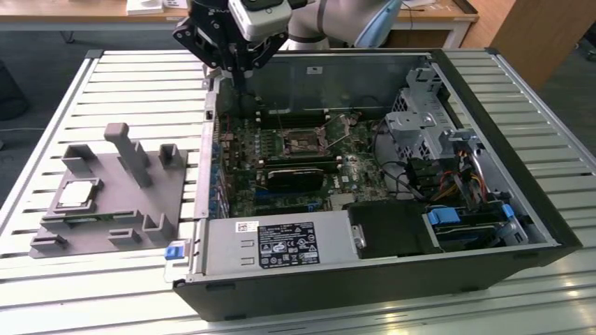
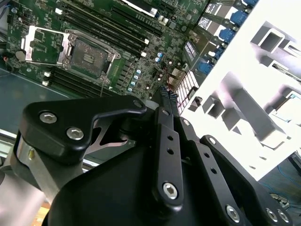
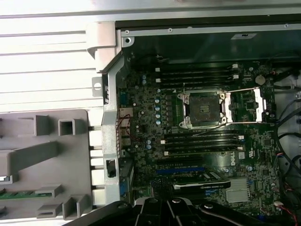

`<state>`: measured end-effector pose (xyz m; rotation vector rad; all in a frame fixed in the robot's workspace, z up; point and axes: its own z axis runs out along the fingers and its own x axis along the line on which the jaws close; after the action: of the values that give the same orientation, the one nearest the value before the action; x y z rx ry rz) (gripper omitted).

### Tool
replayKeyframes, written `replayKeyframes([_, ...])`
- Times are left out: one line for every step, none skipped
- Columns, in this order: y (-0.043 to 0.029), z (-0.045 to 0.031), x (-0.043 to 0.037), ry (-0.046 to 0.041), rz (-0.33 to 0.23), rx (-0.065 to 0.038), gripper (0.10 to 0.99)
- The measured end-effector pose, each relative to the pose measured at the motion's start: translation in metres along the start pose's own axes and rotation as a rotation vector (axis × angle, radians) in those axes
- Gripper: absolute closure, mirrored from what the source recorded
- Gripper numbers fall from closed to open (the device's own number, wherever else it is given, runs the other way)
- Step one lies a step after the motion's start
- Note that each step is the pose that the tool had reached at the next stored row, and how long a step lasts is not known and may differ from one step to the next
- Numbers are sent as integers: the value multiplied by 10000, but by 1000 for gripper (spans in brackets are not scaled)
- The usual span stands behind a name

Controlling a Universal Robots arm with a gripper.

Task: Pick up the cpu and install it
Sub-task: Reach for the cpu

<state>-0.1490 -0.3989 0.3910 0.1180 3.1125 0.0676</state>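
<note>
The claw (image 1: pixel 240 84) hangs above the computer case (image 1: pixel 373 286), over the wall that faces the grey tray (image 1: pixel 177 174). In the second wrist view its fingers (image 2: pixel 162 122) run together to a narrow tip with nothing between them. The cpu (image 1: pixel 79 194) lies flat on that tray, outside the case and well apart from it, on the slatted table (image 1: pixel 56 293). Fetching the chip looks like the step in hand. It is best done by spreading the claw before it descends and coming straight down on two opposite edges. The claw should stay clear of the upright posts (image 1: pixel 125 150) and keep the chip level, so that it will match the socket (image 3: pixel 203 109) inside the case, whose retaining frame (image 3: pixel 244 106) stands folded open. Several things are hard to judge. The tray is washed out to white in the second wrist view and cut off beside the case in the first. The chip's corner mark and the socket's contacts are too small to read, and I cannot tell whether the cpu sits in a recess.
</note>
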Motion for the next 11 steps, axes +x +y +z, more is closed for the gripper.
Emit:
replayKeyframes([0,0,3,0,0,0,980])
replayKeyframes([0,1,5,0,0,0,980])
replayKeyframes([-1,1,8,0,0,0,980])
replayKeyframes([-1,1,11,0,0,0,980])
replayKeyframes([-1,1,13,0,0,0,980])
replayKeyframes([-1,1,16,0,0,0,980])
replayKeyframes([-1,2,18,0,0,0,980])
replayKeyframes([-2,2,21,0,0,0,980])
replayKeyframes([-2,2,24,0,0,0,980])
replayKeyframes([-2,2,27,0,-1,0,980])
replayKeyframes([-2,2,30,0,0,0,980])
